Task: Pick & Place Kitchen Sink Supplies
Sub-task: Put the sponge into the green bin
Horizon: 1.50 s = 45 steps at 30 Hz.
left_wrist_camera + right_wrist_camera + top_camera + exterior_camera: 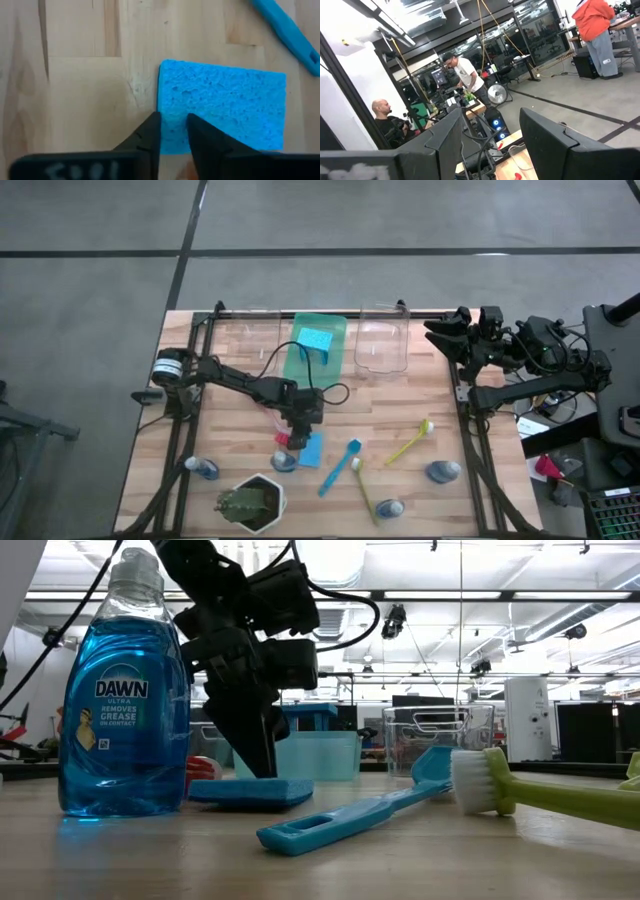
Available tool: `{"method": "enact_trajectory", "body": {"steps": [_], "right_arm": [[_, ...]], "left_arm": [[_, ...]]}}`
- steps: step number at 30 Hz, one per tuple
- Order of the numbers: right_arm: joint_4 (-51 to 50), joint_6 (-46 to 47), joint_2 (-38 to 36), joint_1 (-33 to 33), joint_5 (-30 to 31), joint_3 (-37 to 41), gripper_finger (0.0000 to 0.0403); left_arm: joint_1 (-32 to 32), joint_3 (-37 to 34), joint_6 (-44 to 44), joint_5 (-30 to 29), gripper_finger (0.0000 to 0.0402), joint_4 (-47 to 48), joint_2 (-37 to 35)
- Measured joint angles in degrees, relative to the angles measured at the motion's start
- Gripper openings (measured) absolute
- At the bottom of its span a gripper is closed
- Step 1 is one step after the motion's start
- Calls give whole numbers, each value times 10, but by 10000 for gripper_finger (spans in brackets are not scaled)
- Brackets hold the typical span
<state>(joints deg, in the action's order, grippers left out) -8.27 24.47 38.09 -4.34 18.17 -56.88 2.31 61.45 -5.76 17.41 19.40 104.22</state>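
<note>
My left gripper (300,430) stands over a flat blue sponge (311,448) lying on the table near the middle, fingers pointing down and close together on the sponge's corner (172,127). A blue holder with legs stands in the green tray (336,362). A blue brush (340,467) and two yellow-green brushes (410,442) (362,490) lie flat to the sponge's right. A red brush (281,438) shows partly beside the gripper. Several small blue bottles (205,469) (443,471) stand along the near side. My right gripper (440,330) waits open at the far right edge. My left gripper comes at the blue sponge from above, pointing down. One finger (150,135) stands at the sponge's short edge (161,100) and the other (200,137) on its top near the corner, with a narrow strip of sponge between them. The sponge lies flat on the table (250,790).
A green plant in a white pot (250,502) stands at the near left. Two clear bins (380,345) (255,330) flank the tray along the far edge. A blue bottle (120,700) stands close beside the left gripper. Bare wood lies in the table's middle right.
</note>
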Motion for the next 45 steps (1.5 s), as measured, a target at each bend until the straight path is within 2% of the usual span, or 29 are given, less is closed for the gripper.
{"method": "enact_trajectory", "body": {"steps": [5,13,25,30,37,45], "right_arm": [[0,4,0,0,2,0,194],[1,7,0,0,14,0,194],[1,13,0,0,8,0,194],[2,28,0,0,-38,0,194],[-37,139,11,0,-122,0,194],[-64,221,58,0,-223,0,203]], "left_arm": [[0,0,-1,-1,9,-4,0],[-8,6,-18,-1,0,-4,-1],[-14,84,-2,-1,0,10,-34],[-25,124,10,-32,0,10,-86],[-35,180,51,-123,0,6,-163],[-36,220,84,-217,0,9,-201]]}}
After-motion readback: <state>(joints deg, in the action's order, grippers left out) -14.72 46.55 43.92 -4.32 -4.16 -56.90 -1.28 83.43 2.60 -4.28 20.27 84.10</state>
